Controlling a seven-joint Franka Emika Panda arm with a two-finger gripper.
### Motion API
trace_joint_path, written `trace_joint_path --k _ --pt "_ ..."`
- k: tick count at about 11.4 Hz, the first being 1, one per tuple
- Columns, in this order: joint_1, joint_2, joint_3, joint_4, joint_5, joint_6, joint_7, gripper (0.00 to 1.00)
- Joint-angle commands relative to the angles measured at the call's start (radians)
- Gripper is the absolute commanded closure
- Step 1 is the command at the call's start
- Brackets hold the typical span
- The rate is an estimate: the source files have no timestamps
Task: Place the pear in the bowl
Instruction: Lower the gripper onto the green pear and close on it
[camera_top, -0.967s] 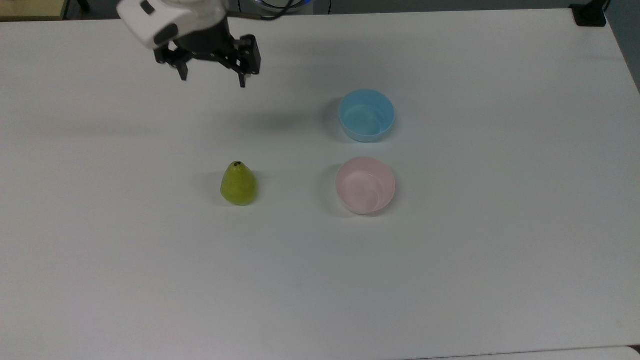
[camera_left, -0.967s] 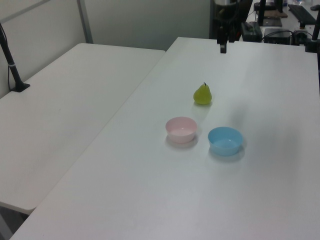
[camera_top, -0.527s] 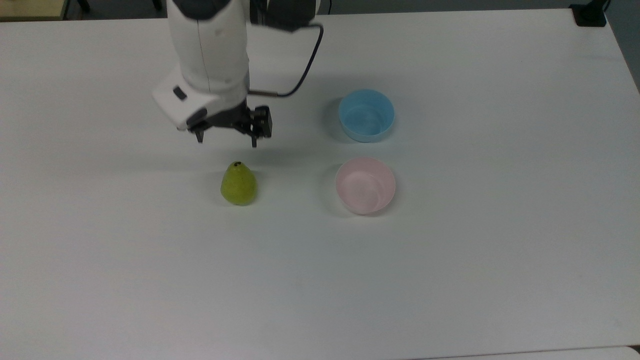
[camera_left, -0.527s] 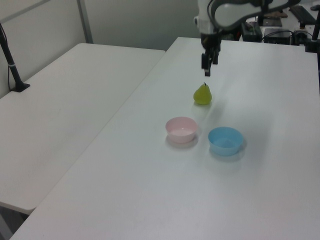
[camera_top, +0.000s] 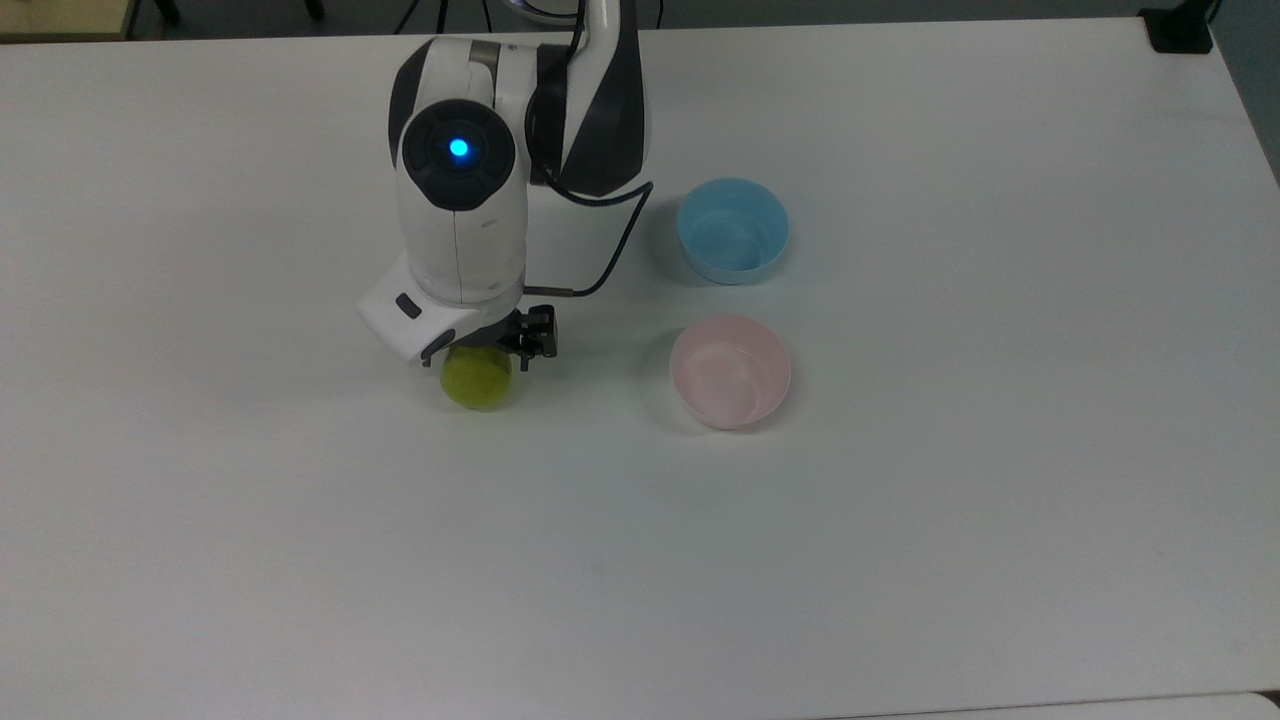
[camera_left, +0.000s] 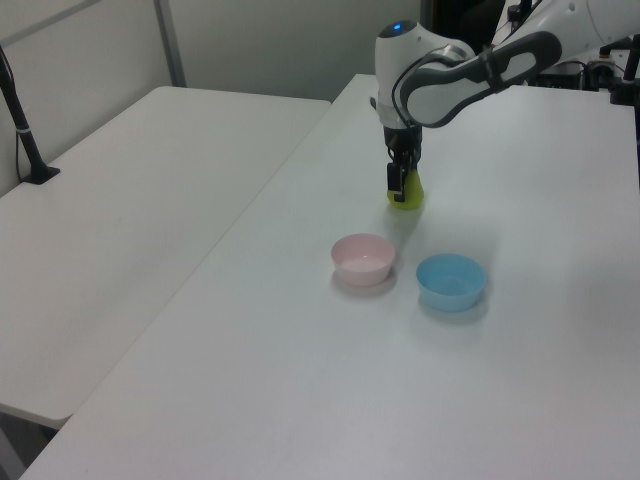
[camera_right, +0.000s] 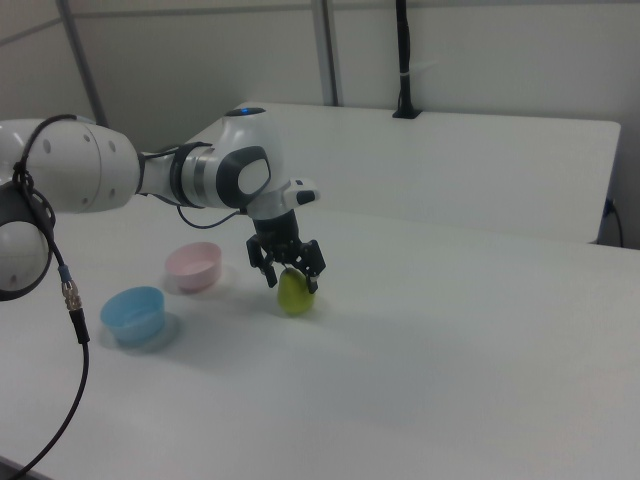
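The pink bowl (camera_top: 731, 371) stands upright and empty on the white surface (camera_top: 900, 560), and serves as the landmark here; in the top view it is the nearer of two bowls, with the blue bowl (camera_top: 733, 229) just beyond it, close by but not touching. To the top view's left of the pink bowl, apart from it, the pear (camera_top: 477, 380) rests on the surface, its upper part hidden under the arm's wrist. In the right view the pear (camera_right: 294, 294) sits to the right view's right of the pink bowl (camera_right: 193, 266), with the blue bowl (camera_right: 133, 312) nearer the camera. The tool (camera_right: 287, 273) is lowered over the pear's top with its two fingers spread wide, one on each side of the fruit, not yet closed on it. In the left view the tool (camera_left: 398, 181) hangs at the pear (camera_left: 407, 192), beyond the pink bowl (camera_left: 362, 258). Farther back, the white arm (camera_top: 460, 215) reaches in from the far edge of the surface, a blue light glowing on its joint
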Motion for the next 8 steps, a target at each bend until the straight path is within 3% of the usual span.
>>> trace_joint_path --k 1,2,3,5,8 --pt "0.029 0.008 -0.025 -0.004 -0.024 0.025 -0.006 0.27" --pt "0.027 0.005 -0.025 -0.004 -0.024 0.023 -0.005 0.56" --pt "0.027 -0.006 -0.032 -0.004 -0.024 0.014 -0.005 0.7" --pt "0.031 -0.056 -0.049 -0.006 -0.019 0.002 -0.006 0.8" --pt "0.043 -0.133 -0.052 0.0 -0.002 -0.064 -0.005 0.8"
